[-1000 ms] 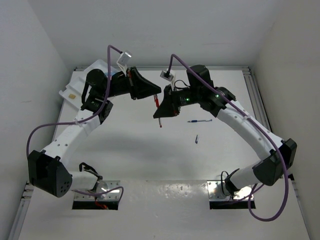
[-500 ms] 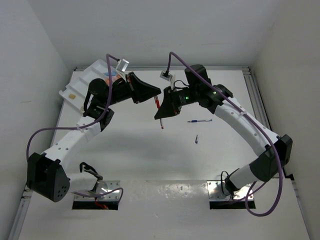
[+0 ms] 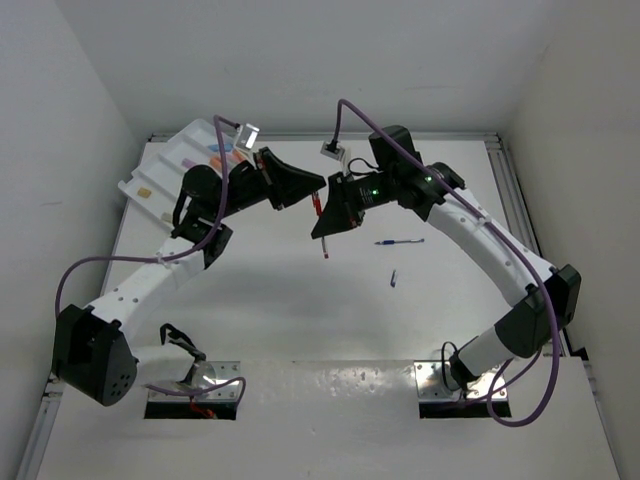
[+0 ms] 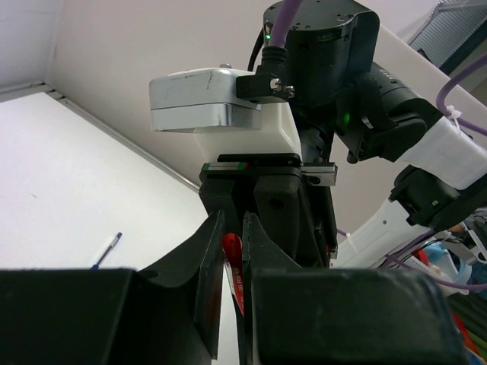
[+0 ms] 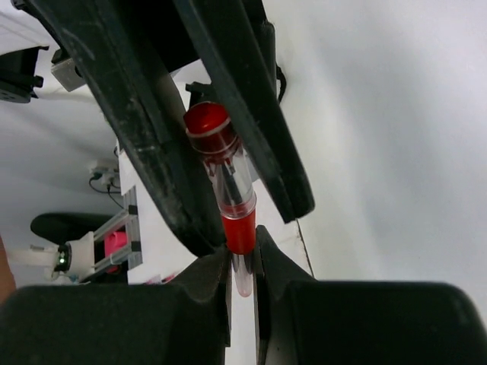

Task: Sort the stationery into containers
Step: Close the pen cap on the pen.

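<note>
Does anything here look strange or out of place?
Yes: a red pen hangs in mid-air, gripped by the right gripper, the left gripper flanking its capped end. A blue pen lies loose nearby.

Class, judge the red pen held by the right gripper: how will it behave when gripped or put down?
The red pen is probably stiff: it juts straight out of the right gripper. Its clear barrel looks glossy, so it may slip or pivot in a pinch. Round and slim, it would likely roll on the table.
</note>
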Controlling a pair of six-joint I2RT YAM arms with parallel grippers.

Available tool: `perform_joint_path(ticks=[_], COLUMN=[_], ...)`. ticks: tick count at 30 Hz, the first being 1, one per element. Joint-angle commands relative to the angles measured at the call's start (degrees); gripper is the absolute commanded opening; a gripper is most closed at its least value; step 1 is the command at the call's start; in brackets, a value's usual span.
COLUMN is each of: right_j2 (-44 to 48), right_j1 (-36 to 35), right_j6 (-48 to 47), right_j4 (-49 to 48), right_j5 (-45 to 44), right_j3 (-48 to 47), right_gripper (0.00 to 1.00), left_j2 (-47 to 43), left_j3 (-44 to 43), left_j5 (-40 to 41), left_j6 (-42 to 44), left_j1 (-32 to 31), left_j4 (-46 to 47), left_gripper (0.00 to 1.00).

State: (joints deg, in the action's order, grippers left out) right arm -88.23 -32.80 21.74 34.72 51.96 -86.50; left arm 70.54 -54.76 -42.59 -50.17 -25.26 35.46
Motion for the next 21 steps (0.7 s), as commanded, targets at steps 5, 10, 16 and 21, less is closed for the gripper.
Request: perform_joint_path(ticks=[5, 10, 16, 21], right_j2=[0.5, 0.8, 0.6, 1.5], right_j1=[3.4, 4.5, 5.9, 5.2], right_j6=[-1.4, -2.3, -2.8, -3.5], right_j4=[-13.5, -12.7, -12.9, -11.9], right_j5=[-1.0, -0.6, -0.7, -0.6], right_j3=[-8.5, -8.4, -9.6, -8.9], right_gripper=[0.0, 0.0, 0.0, 0.0], left_j2=[0.6, 0.7, 0.2, 0.7], left_j3=[2.9, 2.9, 3.9, 0.5], left_j5=[-16.5, -17.5, -18.3, -16.3], left_j6=[3.2, 4.4, 4.0, 8.6], left_j1=[-7.1, -8.0, -9.8, -7.6], left_j4=[-9.0, -10.9, -10.6, -15.7], left_gripper=[0.0, 0.0, 0.0, 0.14])
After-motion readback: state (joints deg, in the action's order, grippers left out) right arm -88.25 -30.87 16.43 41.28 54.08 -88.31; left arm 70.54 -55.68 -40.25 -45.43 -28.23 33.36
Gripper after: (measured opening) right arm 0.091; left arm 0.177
